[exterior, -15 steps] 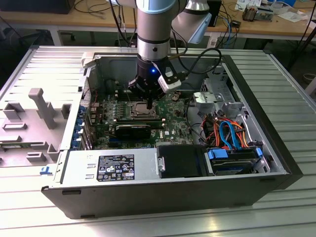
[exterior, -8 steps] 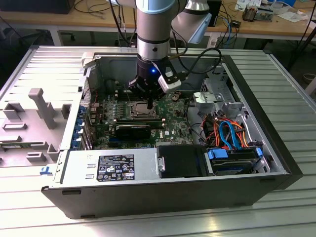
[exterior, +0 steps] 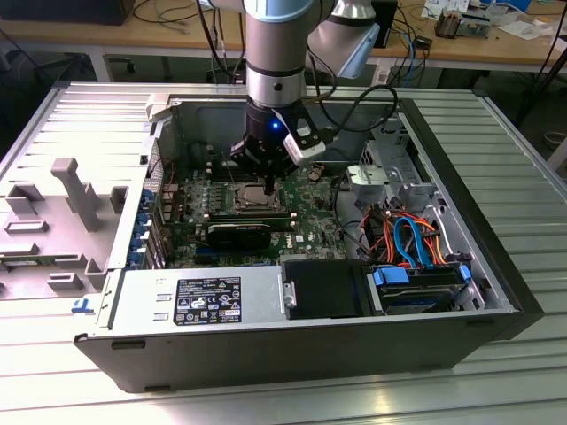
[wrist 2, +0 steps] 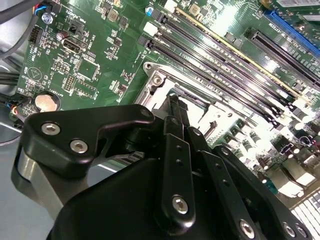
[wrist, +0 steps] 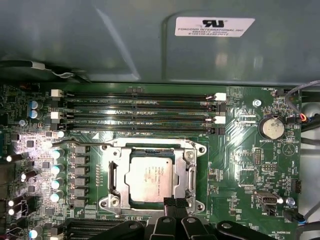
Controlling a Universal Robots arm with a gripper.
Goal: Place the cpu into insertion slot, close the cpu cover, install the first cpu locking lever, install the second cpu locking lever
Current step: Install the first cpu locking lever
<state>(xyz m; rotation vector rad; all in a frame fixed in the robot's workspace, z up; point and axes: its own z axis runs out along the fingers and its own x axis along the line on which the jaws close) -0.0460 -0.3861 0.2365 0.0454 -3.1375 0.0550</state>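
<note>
My end effector (wrist: 170, 206) hangs low inside the open computer case (exterior: 496, 266), fingertips pressed together at the edge of the cpu cover (wrist: 187, 167), which lies shut over the insertion slot (wrist: 150, 176). The cpu (wrist: 149, 177) sits seated in its window. Green motherboard (wrist: 240, 165) spreads around, long memory slots (wrist: 140, 112) just beyond the socket. The case rests on a ribbed metal desk (exterior: 523, 142); a wooden bench (exterior: 106, 35) stands behind.

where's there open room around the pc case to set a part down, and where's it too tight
Bare ribbed table lies on the exterior view's right of the computer case, and more in front of it. Inside is crowded: the gripper hangs over the insertion slot, memory slots alongside, cables toward the exterior view's right.
</note>
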